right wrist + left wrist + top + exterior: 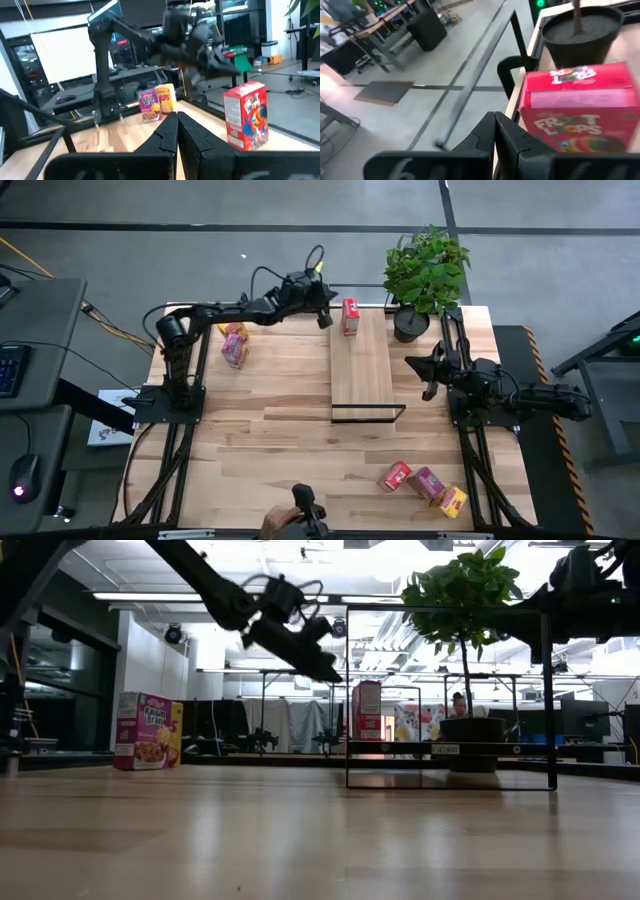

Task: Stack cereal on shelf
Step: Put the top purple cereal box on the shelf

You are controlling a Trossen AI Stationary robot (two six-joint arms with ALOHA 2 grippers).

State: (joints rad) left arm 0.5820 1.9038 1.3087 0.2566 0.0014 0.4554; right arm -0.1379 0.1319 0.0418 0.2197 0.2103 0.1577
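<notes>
Wooden tabletop (290,430) carries the shelf (360,370), where one red Froot Loops box (350,317) stands upright at its far end, apparently just placed, since the left gripper (325,320) hangs clenched and empty beside it, while the right wrist view shows the idle right gripper (176,120) clenched too.

red cereal box (350,317), light-wood shelf (361,370), green plant (427,265)

A: What is sitting on the shelf (361,375)?
B: One cereal box (350,317) is standing at its far end, with the potted plant (424,275) just right.
A: And elsewhere?
B: Two boxes (234,344) are standing far left; three (424,484) are lying near right.
</notes>
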